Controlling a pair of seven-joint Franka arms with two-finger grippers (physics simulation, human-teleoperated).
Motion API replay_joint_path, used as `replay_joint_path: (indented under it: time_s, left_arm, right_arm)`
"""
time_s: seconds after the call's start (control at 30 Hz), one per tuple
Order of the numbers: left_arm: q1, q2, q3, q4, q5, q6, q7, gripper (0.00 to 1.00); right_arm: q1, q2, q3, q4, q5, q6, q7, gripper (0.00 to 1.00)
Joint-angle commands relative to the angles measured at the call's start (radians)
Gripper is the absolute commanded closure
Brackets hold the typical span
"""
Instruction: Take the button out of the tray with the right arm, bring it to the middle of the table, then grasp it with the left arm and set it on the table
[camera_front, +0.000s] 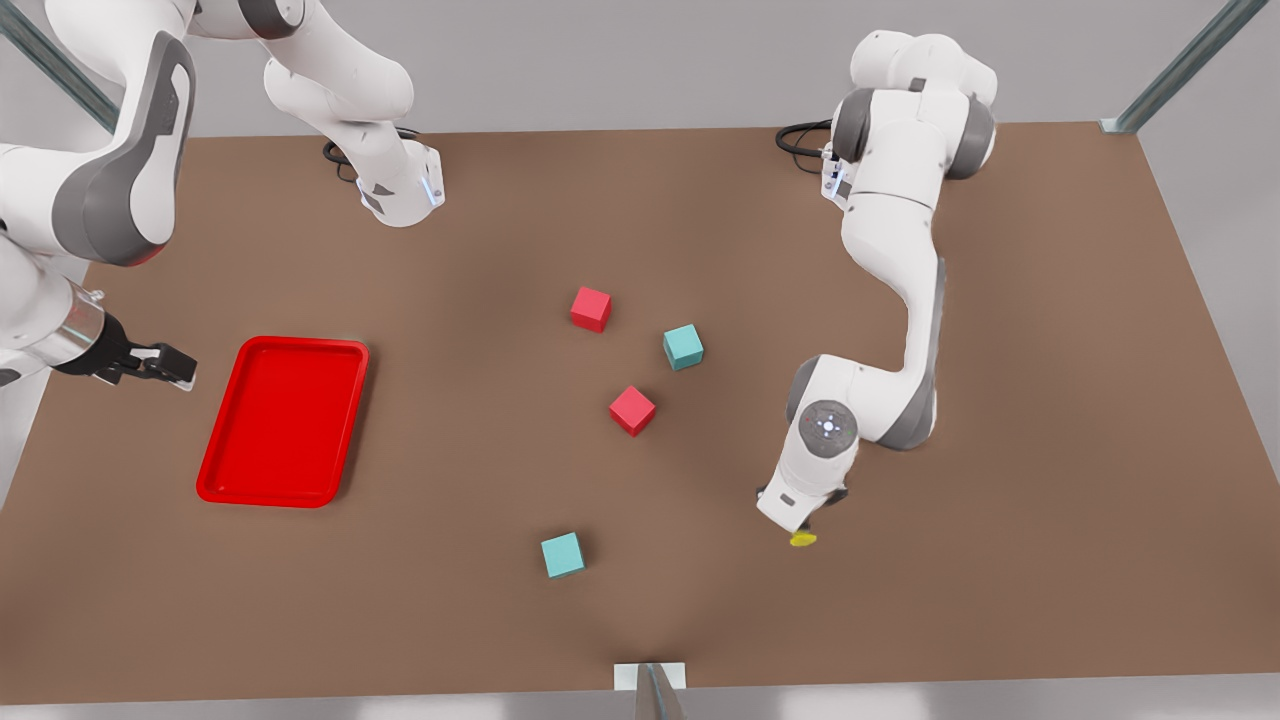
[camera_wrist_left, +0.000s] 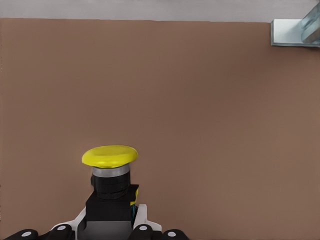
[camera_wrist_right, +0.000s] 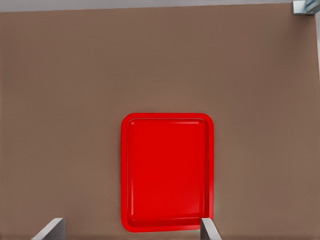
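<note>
Your right gripper (camera_front: 175, 368) hangs beside the tray (camera_front: 285, 420) on the front view's left, jaws spread apart with nothing between them. Two red cubes (camera_front: 591, 308) and two teal cubes (camera_front: 683, 346) lie mid-table (camera_front: 1050, 450). On the front view's right, your left gripper (camera_front: 800, 528) has its jaws clamped on the button (camera_wrist_left: 111, 185); its black body sits between them, yellow cap sticking out past the fingertips.

Yellow-capped black button (camera_wrist_left: 110, 172), bright red tray (camera_front: 283, 420), brown table (camera_front: 1050, 450), red cubes (camera_front: 591, 309), teal cubes (camera_front: 683, 347).
</note>
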Motion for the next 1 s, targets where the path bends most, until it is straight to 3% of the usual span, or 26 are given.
replay_joint_path:
  time_s: [0.0,0.13,0.33,0.67,0.97]
  left_arm:
    - [-0.009,0.008,0.003,-0.001,0.123,0.106,-0.734,0.62]
    - [-0.019,0.039,0.024,0.001,0.407,0.156,-1.050,0.62]
    - [-0.051,0.069,0.024,-0.012,0.593,0.153,-1.558,0.62]
    - [-0.080,0.161,0.049,-0.022,0.899,0.096,-1.990,0.62]
    - [-0.083,0.247,0.047,-0.022,1.004,0.082,-2.141,0.62]
  right_arm:
    - [0.000,0.000,0.000,0.000,0.001,0.000,-0.002,0.00]
    - [0.001,0.011,0.000,0.000,-0.001,0.000,-0.002,0.00]
    - [0.003,0.018,0.001,-0.003,-0.004,0.000,-0.002,0.00]
    - [-0.002,0.031,0.001,0.002,0.001,0.000,-0.002,0.00]
    - [0.004,0.029,0.003,0.002,0.001,-0.002,-0.002,0.00]
